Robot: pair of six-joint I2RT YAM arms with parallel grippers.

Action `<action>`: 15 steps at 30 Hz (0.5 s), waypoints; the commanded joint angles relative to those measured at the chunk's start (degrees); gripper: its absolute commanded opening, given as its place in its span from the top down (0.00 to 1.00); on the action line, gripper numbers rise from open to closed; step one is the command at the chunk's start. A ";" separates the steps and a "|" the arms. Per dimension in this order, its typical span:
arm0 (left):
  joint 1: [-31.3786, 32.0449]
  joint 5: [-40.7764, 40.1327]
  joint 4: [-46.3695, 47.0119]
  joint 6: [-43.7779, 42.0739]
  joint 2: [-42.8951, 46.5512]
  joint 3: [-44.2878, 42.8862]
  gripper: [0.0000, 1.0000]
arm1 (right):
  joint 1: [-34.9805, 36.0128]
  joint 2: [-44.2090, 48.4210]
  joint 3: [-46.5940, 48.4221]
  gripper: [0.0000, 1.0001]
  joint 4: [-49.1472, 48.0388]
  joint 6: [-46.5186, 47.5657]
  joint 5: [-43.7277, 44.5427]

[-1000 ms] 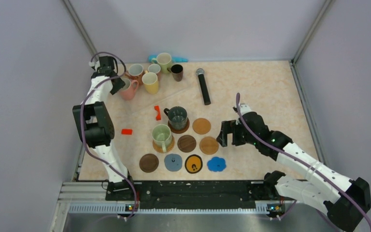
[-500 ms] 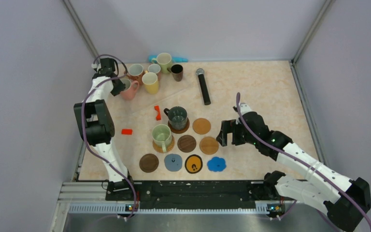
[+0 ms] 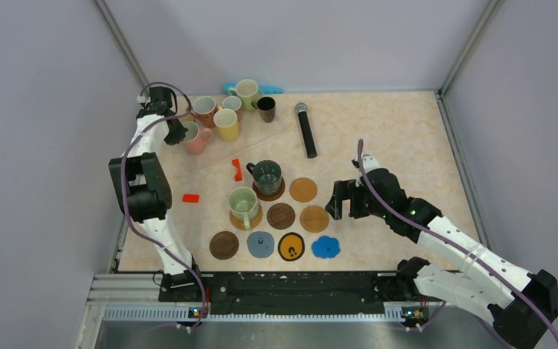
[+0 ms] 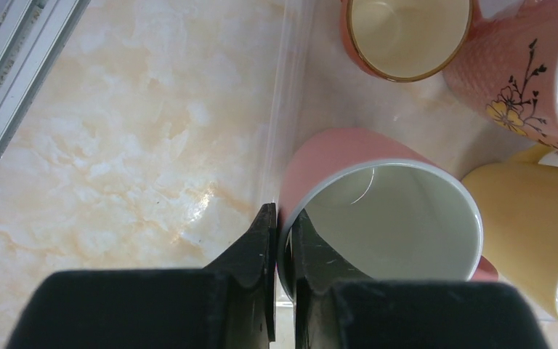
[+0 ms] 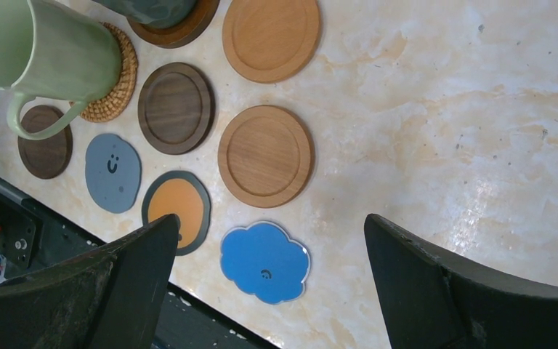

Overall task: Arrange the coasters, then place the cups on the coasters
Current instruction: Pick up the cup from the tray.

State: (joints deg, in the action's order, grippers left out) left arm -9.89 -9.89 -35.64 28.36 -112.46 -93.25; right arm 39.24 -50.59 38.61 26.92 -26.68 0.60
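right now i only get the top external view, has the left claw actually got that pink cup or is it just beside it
Observer: It has it. In the left wrist view the left claw is pinched on the pink cup at its rim, one finger inside and one outside.
Operator: anything crowding that cup
Observer: Yes. The yellow cup stands close against its far side from the grip. I cannot tell whether they touch.
Operator: and the right claw
Observer: The right wrist view shows the right claw with its fingers wide apart and nothing held. The blue scalloped coaster lies below the gap.
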 commanded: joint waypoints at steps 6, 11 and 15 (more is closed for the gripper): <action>-0.26 2.46 0.77 -2.15 10.26 -1.22 1.00 | -0.04 2.20 -1.03 0.01 -1.89 -0.72 0.19; -0.22 6.65 -0.73 -3.53 14.55 1.20 1.00 | -0.02 2.23 -1.17 0.02 -1.95 -0.75 -0.14; -0.17 9.46 -1.98 -3.75 19.08 5.44 1.00 | -0.04 2.69 -1.37 0.02 -1.63 -0.72 -0.07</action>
State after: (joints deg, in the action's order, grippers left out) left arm -9.87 -4.89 -38.35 25.21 -100.79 -90.28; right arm 39.24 -49.47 37.87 26.28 -27.09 0.54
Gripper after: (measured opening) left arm 0.101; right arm 0.985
